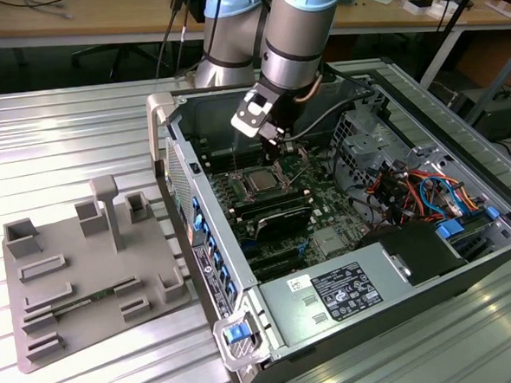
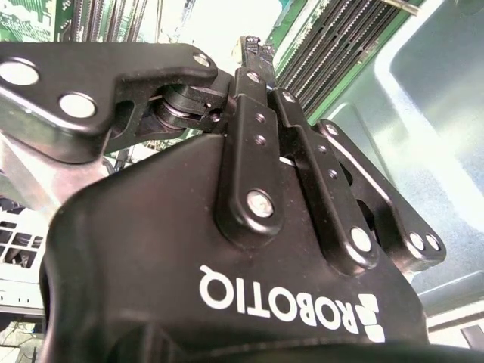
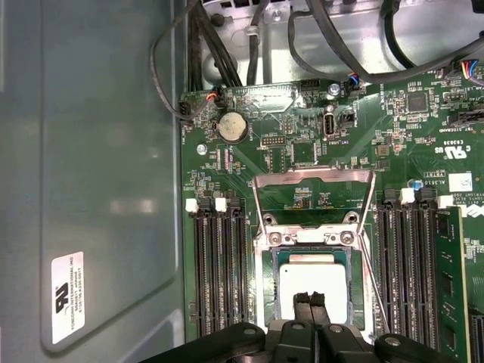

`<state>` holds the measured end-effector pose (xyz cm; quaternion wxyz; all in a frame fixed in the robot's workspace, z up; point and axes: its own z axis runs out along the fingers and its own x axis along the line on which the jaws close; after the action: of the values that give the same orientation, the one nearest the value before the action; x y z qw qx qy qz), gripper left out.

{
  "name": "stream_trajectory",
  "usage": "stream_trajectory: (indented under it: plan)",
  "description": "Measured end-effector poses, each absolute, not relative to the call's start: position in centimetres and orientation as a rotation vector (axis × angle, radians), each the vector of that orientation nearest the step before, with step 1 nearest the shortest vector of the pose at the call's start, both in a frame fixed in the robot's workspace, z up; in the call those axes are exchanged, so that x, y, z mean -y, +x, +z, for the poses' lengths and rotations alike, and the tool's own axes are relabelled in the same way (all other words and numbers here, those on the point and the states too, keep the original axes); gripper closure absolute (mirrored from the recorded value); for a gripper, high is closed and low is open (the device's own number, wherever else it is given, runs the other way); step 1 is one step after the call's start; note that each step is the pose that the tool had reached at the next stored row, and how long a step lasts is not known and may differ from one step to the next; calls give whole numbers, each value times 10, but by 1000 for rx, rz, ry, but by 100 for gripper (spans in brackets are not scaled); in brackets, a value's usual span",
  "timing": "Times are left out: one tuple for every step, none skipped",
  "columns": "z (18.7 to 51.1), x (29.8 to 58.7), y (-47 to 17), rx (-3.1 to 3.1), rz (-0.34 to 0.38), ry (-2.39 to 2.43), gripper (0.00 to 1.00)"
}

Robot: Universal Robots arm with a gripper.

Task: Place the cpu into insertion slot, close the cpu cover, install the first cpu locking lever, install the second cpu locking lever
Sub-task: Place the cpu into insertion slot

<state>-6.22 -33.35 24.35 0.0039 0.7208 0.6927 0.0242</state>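
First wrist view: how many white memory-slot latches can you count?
4: two white latches head the slots on one side of the cpu, two on the other. More may be hidden.

cpu (image 3: pixel 314 291): pale silvery-grey top. cpu cover (image 3: pixel 314 178): bright silver frame. circuit board (image 3: pixel 378 136): green with fine pale traces. fingers (image 3: pixel 302 307): matte black. surface (image 1: pixel 61 134): ribbed silver-grey. In the exterior view, a plain grey tray (image 1: pixel 87 280) lies at 8 o'clock of the grey case (image 1: pixel 178 174). Blue clips (image 1: pixel 236 332) line its rim.

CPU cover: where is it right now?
In the first wrist view the cpu cover is swung open, its frame over the green board just past the cpu, which lies under the gripper.
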Motion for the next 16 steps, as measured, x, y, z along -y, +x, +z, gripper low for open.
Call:
stream_trajectory:
  plan:
    - [244,334,-62,-2171,76,2259,89]
    - [244,334,-62,-2171,76,2259,89]
    - [244,334,-62,-2171,76,2259,89]
    - [245,334,-62,-2171,76,2259,89]
    - [245,334,-62,-2171,76,2259,89]
    - [245,334,-62,-2171,76,2259,89]
    - [245,334,-62,-2171,76,2259,89]
    - [245,334,-62,-2171,76,2259,89]
    - [246,334,-62,-2171,76,2259,89]
    - [246,334,-62,-2171,76,2259,89]
    - [246,334,-62,-2171,76,2259,89]
    - [247,334,-62,-2171,76,2259,89]
    - [247,334,-62,-2171,76,2259,89]
    - [247,334,-62,-2171,76,2259,89]
    - [247,334,-62,-2171,76,2259,89]
    - [247,334,-62,-2171,76,2259,89]
